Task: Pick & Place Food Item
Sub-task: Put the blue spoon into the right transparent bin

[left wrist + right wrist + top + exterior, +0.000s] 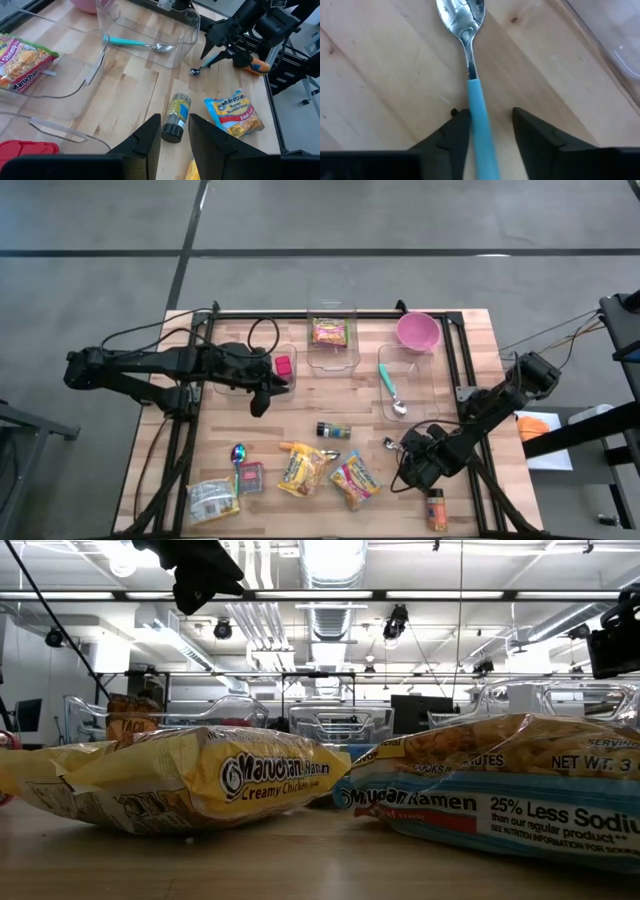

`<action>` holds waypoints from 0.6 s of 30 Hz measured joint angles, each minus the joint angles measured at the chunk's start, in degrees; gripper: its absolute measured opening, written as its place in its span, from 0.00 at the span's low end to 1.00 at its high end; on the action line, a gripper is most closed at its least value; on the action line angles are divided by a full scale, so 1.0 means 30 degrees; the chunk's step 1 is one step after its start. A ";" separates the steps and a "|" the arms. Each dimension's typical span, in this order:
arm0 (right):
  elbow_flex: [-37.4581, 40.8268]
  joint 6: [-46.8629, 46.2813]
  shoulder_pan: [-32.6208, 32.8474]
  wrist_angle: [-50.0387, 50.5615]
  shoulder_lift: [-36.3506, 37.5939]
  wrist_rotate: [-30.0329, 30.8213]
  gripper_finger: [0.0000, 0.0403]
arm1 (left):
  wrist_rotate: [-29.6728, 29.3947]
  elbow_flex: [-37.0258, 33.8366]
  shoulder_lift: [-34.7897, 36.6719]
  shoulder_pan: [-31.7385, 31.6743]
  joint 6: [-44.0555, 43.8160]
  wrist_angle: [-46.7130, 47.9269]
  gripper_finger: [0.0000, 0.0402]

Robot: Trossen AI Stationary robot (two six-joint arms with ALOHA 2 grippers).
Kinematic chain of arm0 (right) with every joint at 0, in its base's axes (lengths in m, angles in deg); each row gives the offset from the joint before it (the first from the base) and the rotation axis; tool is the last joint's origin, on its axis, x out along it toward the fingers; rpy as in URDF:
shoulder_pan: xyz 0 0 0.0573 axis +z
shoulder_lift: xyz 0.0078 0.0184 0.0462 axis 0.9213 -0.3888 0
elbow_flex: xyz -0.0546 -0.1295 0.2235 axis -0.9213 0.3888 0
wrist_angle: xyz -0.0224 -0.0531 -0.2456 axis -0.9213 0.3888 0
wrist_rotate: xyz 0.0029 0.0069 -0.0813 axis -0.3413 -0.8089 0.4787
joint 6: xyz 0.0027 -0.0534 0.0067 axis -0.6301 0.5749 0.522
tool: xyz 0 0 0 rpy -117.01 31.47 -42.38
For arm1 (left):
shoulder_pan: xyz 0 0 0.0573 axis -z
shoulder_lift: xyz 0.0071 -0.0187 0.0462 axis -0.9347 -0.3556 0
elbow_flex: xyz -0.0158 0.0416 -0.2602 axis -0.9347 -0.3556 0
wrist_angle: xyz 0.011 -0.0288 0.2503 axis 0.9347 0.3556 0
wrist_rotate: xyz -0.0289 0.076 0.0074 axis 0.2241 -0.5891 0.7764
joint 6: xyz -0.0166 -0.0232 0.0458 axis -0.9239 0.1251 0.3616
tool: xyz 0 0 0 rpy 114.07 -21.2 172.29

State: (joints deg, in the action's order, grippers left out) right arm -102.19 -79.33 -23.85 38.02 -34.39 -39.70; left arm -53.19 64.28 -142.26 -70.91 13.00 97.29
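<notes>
The right tool (489, 131) is low over the bench (300, 405), its fingers either side of the blue handle of a small spoon (470, 65). One finger touches the handle; a gap shows on the other side, so a firm pinch cannot be confirmed. In the high view this spoon (390, 443) lies near the front right of the bench.

The left tool (174, 135) hovers left of the bench centre with its fingers slightly spread and nothing between them; a dark-capped spice jar (177, 117) lies below it.

Readable labels:
- Yellow ramen packet (190, 780): "Maruchan Ramen, Creamy Chicken".
- Second ramen packet (500, 802): "Maruchan Ramen, 25% Less Sodium", "NET WT. 3".
- Packet in the rear clear container (331, 332): "Maruchan", "Shrimp" (left wrist view).
- Packet beside the spice jar (233, 111): "Maruchan Ramen, Beef"; the last word is probably correct.

A teal-handled spoon (391, 387) lies in the right clear container (430, 385), near a pink bowl (417, 331).
</notes>
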 joint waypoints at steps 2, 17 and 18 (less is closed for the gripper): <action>0.0002 -0.0067 0.0003 -0.0022 -0.0092 -0.0013 0.28 | 0.0000 0.0000 0.0000 0.0000 0.0000 -0.0005 0.27; -0.0201 -0.0243 -0.0011 -0.0224 0.0568 -0.0700 0.07 | -0.0004 -0.0007 0.0000 0.0000 0.0000 0.0501 0.27; -0.0307 -0.0195 -0.0017 -0.0290 0.0548 -0.0779 0.07 | -0.0003 -0.0007 0.0000 0.0000 0.0000 0.0545 0.27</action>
State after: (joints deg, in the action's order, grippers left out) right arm -103.11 -79.92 -23.90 37.15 -32.75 -42.04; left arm -53.20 64.25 -142.26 -70.91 13.00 98.93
